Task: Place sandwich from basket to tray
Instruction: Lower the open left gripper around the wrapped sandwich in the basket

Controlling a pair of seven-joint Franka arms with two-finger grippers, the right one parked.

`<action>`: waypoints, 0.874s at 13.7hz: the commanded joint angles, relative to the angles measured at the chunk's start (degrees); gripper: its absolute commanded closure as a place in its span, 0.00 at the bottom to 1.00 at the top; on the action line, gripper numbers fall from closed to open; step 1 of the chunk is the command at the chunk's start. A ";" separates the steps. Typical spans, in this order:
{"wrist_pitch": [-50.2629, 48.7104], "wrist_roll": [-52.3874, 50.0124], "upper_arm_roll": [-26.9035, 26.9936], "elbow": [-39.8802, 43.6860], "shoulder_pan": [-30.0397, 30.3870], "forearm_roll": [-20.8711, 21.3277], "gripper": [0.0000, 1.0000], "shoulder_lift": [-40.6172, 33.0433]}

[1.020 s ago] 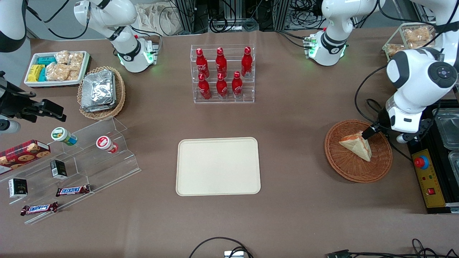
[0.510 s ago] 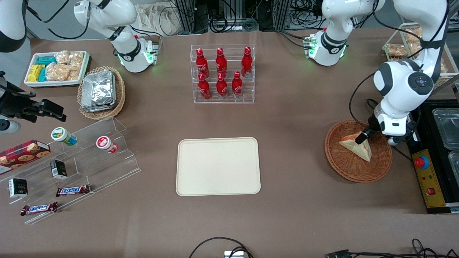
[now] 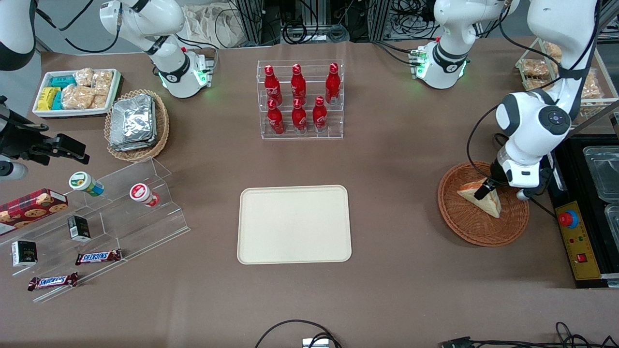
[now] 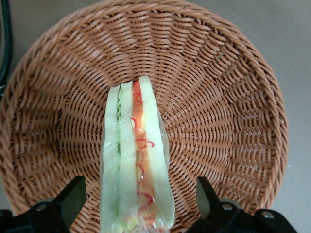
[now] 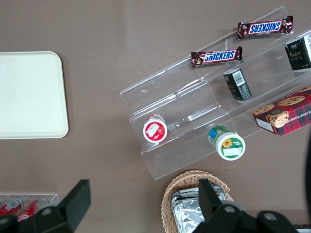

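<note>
Gripper (image 4: 138, 206) of the working left arm hangs low over the brown wicker basket (image 3: 464, 227), its two black fingers (image 4: 68, 201) spread apart with the sandwich (image 4: 137, 165) standing on edge between them, neither finger pressing the wrap; seen from the front, the tray (image 3: 294, 224) lies flat mid-table, nearer to the camera than the clear rack of red cola bottles (image 3: 300, 99); toward the working arm's end, the basket (image 4: 233, 92) holds the sandwich (image 3: 483, 199), a white-bread wedge with green and orange-red filling layers, and the gripper (image 3: 482, 189) sits just above its upper corner.
</note>
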 commanded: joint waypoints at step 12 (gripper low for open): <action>2.68 5.76 -0.15 -0.79 0.14 0.54 0.63 0.37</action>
